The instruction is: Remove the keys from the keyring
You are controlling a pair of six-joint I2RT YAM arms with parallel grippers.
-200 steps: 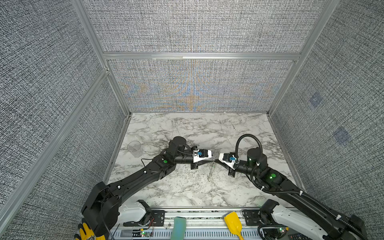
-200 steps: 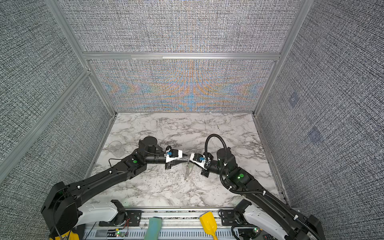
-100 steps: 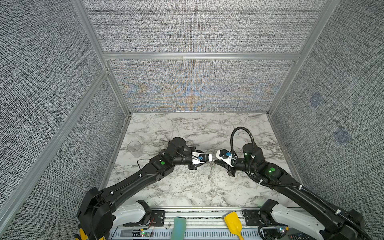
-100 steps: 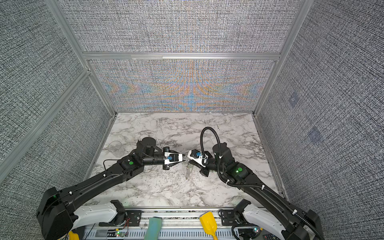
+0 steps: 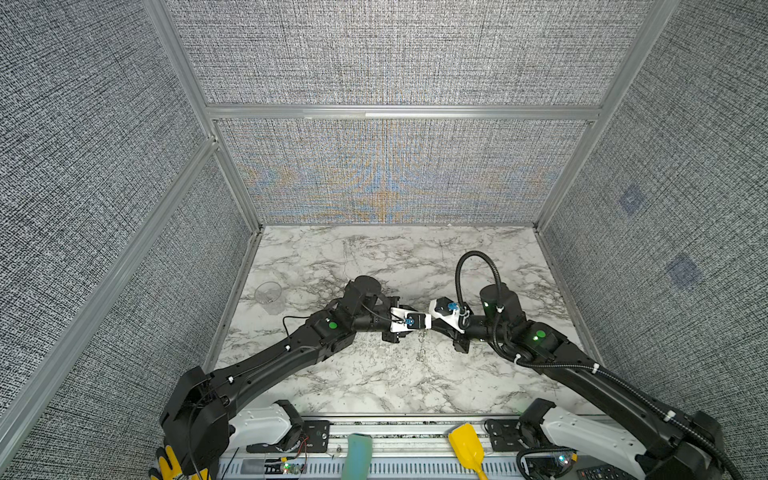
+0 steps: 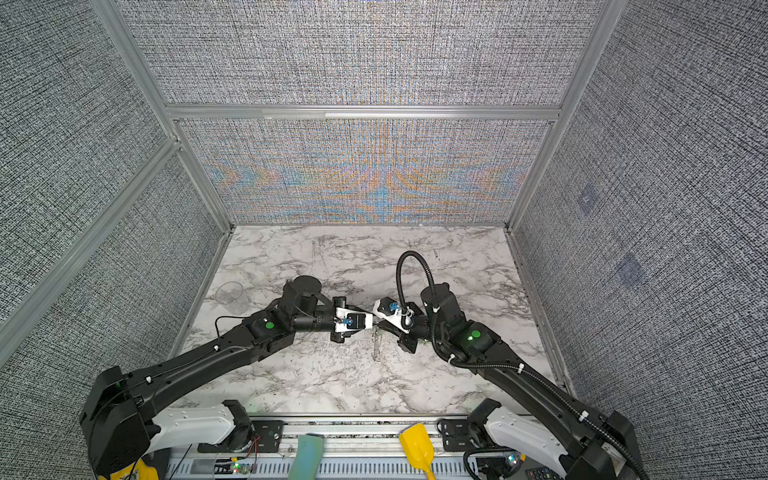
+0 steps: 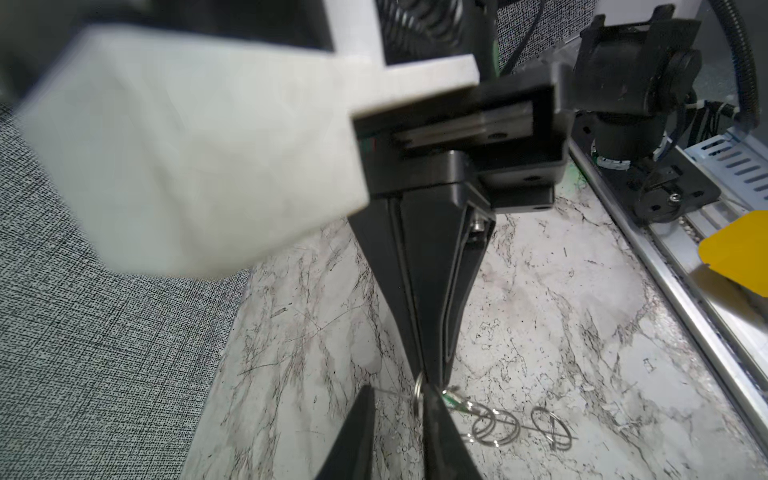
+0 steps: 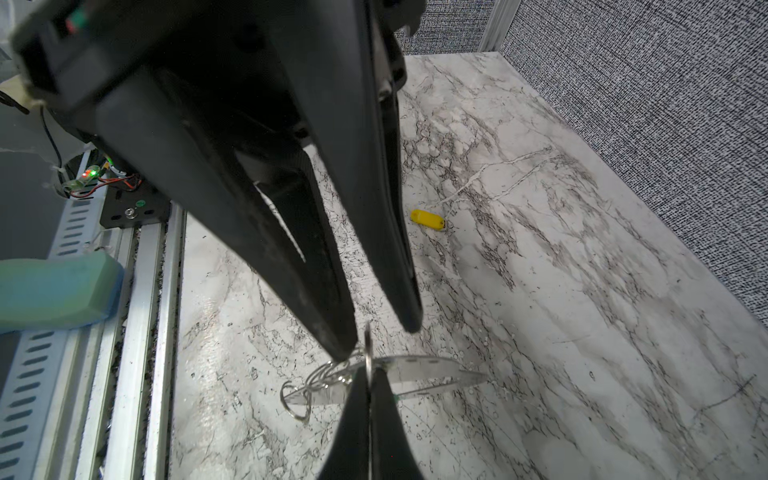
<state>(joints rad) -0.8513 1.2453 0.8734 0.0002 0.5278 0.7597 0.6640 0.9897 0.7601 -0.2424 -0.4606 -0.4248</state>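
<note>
Dangling keyring hangs (pinched) from right gripper.

A clear plastic cup is standing upright on the white grey-veined marble tabletop near the grey fabric left wall. A yellow plastic scoop and a teal foam block are lying apart on the slotted metal rail along the front edge.

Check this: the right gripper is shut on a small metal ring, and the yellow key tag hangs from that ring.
One thing is wrong: the yellow key tag lies loose on the marble table, away from the ring, as the right wrist view shows. The right gripper is indeed shut on the small metal ring.
</note>
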